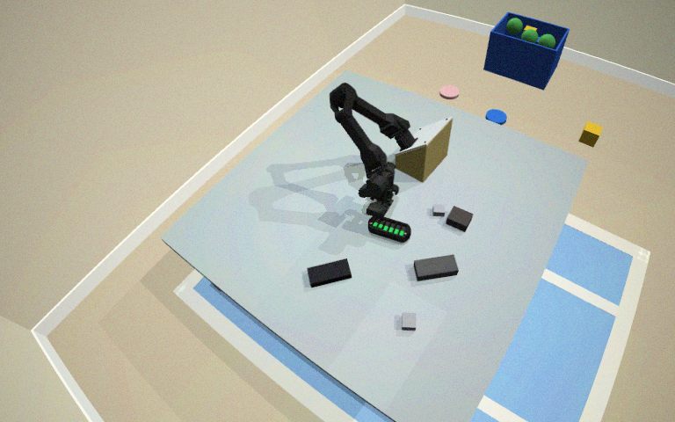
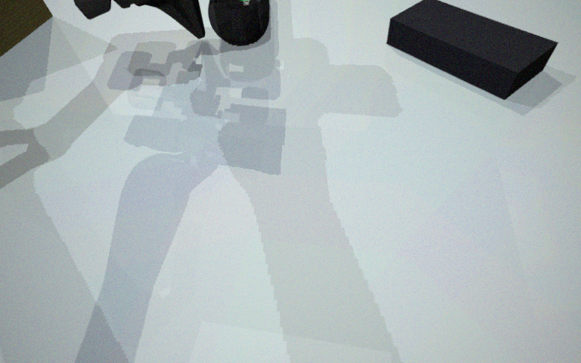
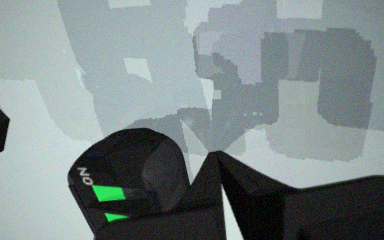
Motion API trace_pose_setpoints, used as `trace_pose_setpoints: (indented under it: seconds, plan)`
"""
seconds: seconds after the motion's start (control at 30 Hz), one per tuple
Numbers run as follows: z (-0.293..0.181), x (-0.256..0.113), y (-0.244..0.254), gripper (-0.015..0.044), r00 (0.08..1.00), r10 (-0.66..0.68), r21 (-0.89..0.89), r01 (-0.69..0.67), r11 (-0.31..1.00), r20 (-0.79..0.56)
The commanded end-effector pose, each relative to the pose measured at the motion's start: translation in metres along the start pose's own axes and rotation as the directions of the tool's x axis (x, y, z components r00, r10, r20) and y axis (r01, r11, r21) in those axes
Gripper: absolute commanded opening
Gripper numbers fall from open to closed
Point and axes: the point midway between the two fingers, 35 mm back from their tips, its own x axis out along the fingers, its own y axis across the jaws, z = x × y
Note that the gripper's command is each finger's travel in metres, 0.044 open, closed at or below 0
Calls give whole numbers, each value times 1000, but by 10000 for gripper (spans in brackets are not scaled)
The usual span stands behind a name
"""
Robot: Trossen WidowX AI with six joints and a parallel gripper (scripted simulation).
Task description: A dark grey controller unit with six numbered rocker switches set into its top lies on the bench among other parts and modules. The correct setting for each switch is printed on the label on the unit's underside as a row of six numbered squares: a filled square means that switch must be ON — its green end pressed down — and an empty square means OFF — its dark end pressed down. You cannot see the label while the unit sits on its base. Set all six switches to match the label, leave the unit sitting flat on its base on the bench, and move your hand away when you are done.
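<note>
The dark grey controller unit (image 1: 407, 236) (image 2: 239, 29) (image 3: 125, 160) sits flat on its base on the bench, in the middle of the top view. A row of green rocker ends shows on its top there; whether each end is pressed or raised is too small to tell. The wrist view shows two green ends and the ON mark; the fingers hide the rest. The label underneath is hidden. My gripper (image 1: 376, 213) (image 2: 202, 35) (image 3: 215, 157) is shut and empty, its fingertips low beside one end of the unit. Whether they touch it I cannot tell.
A black block (image 1: 329, 272) (image 2: 462, 42), a dark grey block (image 1: 435, 267), a dark brown block (image 1: 459, 219) and two small grey blocks (image 1: 438, 209) (image 1: 408, 319) lie around the unit. A wooden wedge (image 1: 436, 151) (image 2: 19, 21) stands beside the arm.
</note>
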Motion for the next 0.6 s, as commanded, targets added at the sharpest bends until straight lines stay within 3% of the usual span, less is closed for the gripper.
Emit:
trace_pose_setpoints:
  seconds: [0.0,0.57]
  plan:
    - [0,1,2,0,1000,2,-2,-2,1000,2]
    - [0,3,8,0,1000,3,-2,-3,1000,2]
